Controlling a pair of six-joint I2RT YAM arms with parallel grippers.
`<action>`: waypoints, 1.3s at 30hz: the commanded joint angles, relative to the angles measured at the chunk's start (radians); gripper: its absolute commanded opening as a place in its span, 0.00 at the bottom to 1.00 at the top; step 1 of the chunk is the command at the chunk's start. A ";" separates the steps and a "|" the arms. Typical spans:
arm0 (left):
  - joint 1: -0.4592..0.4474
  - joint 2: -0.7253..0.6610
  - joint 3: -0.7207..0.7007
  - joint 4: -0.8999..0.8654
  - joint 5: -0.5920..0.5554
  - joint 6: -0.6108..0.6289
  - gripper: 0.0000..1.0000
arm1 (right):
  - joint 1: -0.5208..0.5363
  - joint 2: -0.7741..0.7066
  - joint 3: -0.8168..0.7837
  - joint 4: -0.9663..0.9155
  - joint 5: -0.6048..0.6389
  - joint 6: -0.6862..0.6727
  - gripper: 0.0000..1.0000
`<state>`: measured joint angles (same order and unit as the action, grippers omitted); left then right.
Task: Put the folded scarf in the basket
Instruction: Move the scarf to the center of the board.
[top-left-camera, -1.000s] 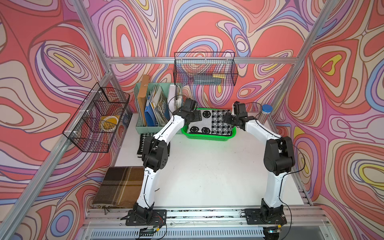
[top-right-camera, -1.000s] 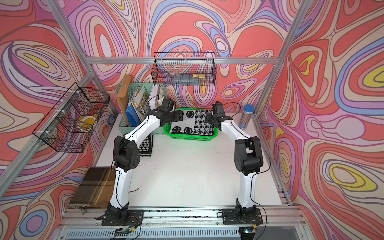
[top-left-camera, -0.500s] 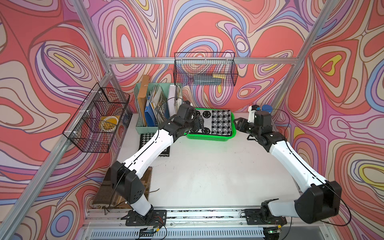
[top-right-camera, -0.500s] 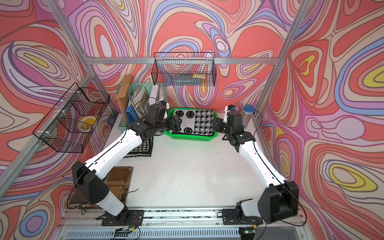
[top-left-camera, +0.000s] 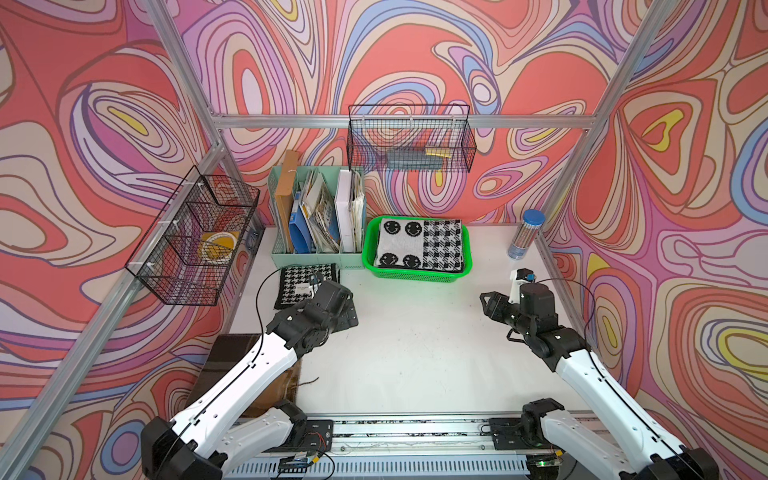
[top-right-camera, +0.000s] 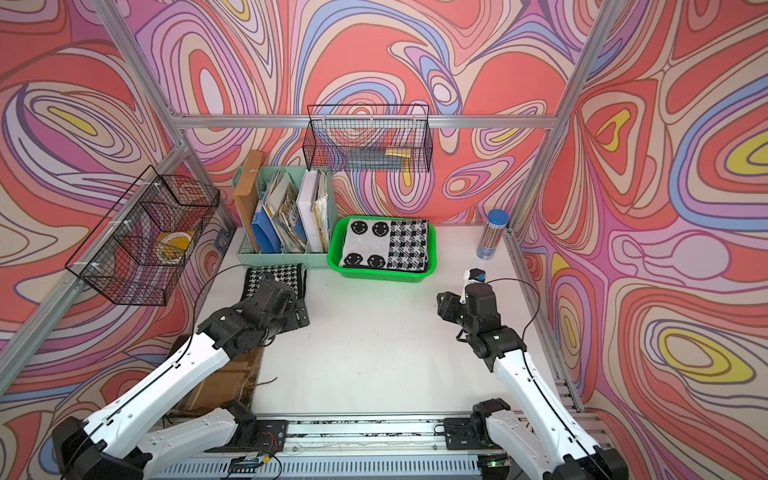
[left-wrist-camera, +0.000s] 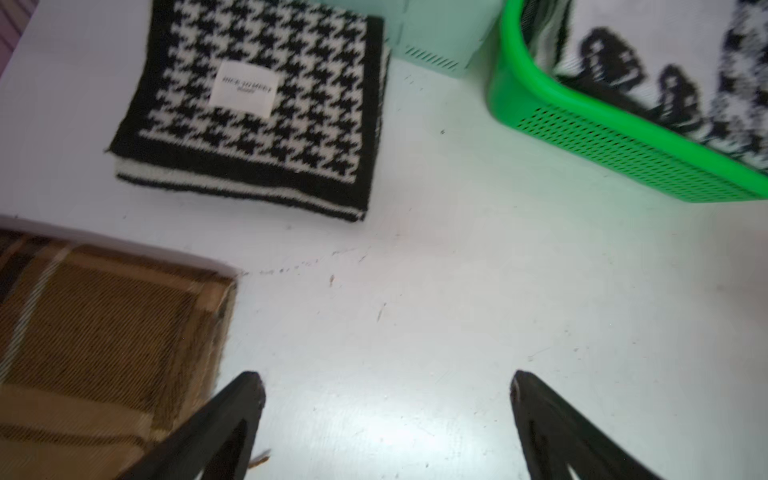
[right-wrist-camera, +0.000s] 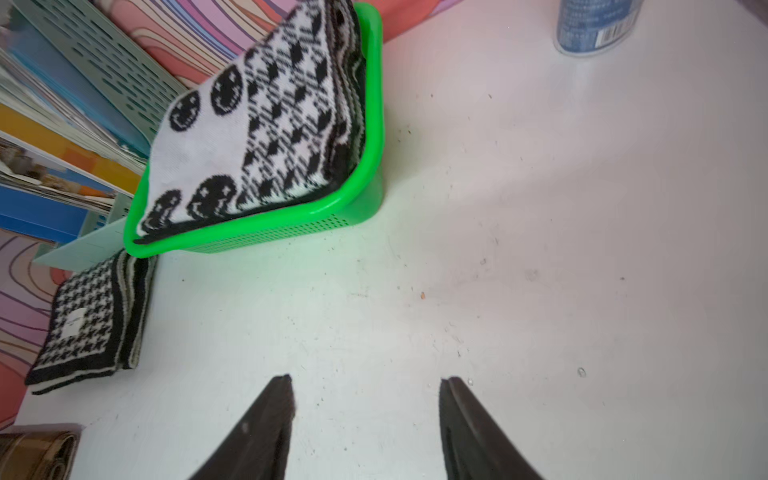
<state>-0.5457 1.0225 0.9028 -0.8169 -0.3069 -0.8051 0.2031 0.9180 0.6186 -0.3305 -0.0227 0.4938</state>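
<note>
The folded scarf (top-left-camera: 419, 245), white with black smiley faces and a houndstooth half, lies flat inside the bright green basket (top-left-camera: 415, 276) at the back of the table; both also show in a top view (top-right-camera: 384, 245) (top-right-camera: 380, 275). My left gripper (top-left-camera: 351, 311) hovers open over bare table, short of the basket, and its wrist view shows nothing between the fingers (left-wrist-camera: 386, 382). My right gripper (top-left-camera: 488, 299) is open and empty as well (right-wrist-camera: 365, 380), standing off to the basket's right front. The right wrist view shows the scarf (right-wrist-camera: 257, 124) filling the basket (right-wrist-camera: 270, 239).
A houndstooth scarf (top-left-camera: 305, 282) with a white label lies left of the basket, and a brown plaid one (top-left-camera: 232, 361) lies by the left arm. A mint file organizer (top-left-camera: 316, 216) stands at the back, a blue-capped tube (top-left-camera: 525, 235) at the back right. Black wire baskets (top-left-camera: 409, 141) hang on the walls.
Both arms have drawn back from the basket toward the front of the table. The left gripper's jaws have spread wider. The scarf has stayed in the basket.
</note>
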 joint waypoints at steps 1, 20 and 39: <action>0.071 -0.042 -0.092 -0.117 -0.039 -0.110 0.99 | -0.003 0.030 -0.036 0.115 0.017 0.037 0.57; 0.393 0.176 -0.240 0.022 -0.047 -0.183 0.90 | -0.004 0.068 -0.152 0.244 -0.019 0.037 0.56; 0.489 0.268 -0.306 0.162 0.077 -0.164 0.27 | -0.004 0.064 -0.140 0.213 0.000 0.033 0.56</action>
<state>-0.0639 1.2877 0.6083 -0.6937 -0.2787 -0.9760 0.2031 0.9905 0.4637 -0.1040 -0.0406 0.5362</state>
